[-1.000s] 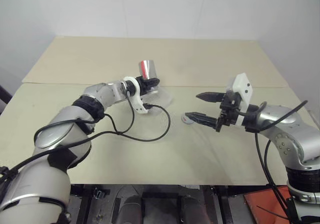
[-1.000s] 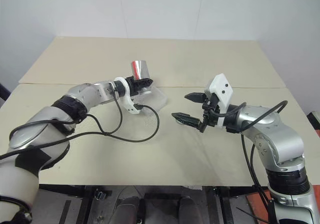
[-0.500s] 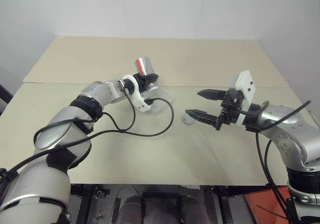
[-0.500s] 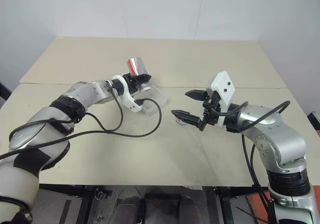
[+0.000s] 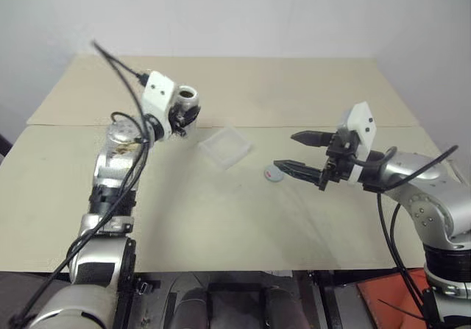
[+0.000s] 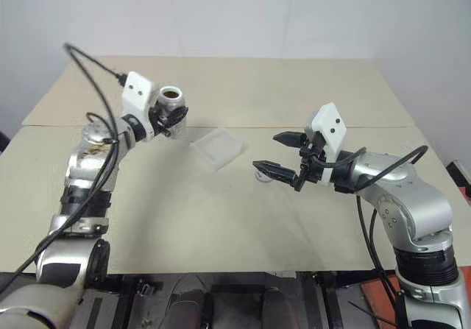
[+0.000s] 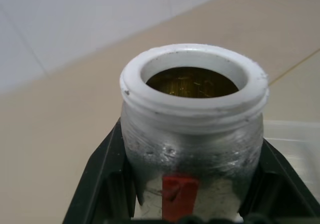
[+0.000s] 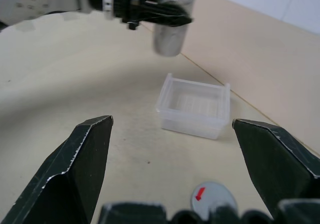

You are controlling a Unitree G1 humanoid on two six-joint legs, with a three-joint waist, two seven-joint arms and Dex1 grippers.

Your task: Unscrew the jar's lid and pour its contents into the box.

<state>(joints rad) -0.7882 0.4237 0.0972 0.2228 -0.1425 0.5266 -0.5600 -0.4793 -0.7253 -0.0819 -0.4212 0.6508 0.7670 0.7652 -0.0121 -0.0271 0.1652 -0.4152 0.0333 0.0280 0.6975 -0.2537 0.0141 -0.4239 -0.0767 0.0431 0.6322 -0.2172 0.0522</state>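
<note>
My left gripper [image 5: 187,115] is shut on the jar [image 5: 185,107], a silvery cylinder with a red stripe. It holds the jar upright and lidless in the air, left of the box. The jar's [image 7: 192,149] mouth is open and its inside looks golden-brown; I cannot tell the contents apart there or in the box. The clear square box [image 5: 226,146] sits on the table's middle. The grey lid [image 5: 275,174] with a red mark lies flat to the right of the box. My right gripper [image 5: 285,151] hovers open just above and beside the lid, holding nothing.
The tan table [image 5: 221,218] is made of two boards with a seam [image 5: 309,126] running across behind the box. A white wall rises behind the far edge. A black cable [image 5: 118,64] arcs up from the left wrist.
My left arm has swung the jar from tilted over the box up and to the left, and the jar now stands upright. The box is uncovered. The right gripper has stayed in place.
</note>
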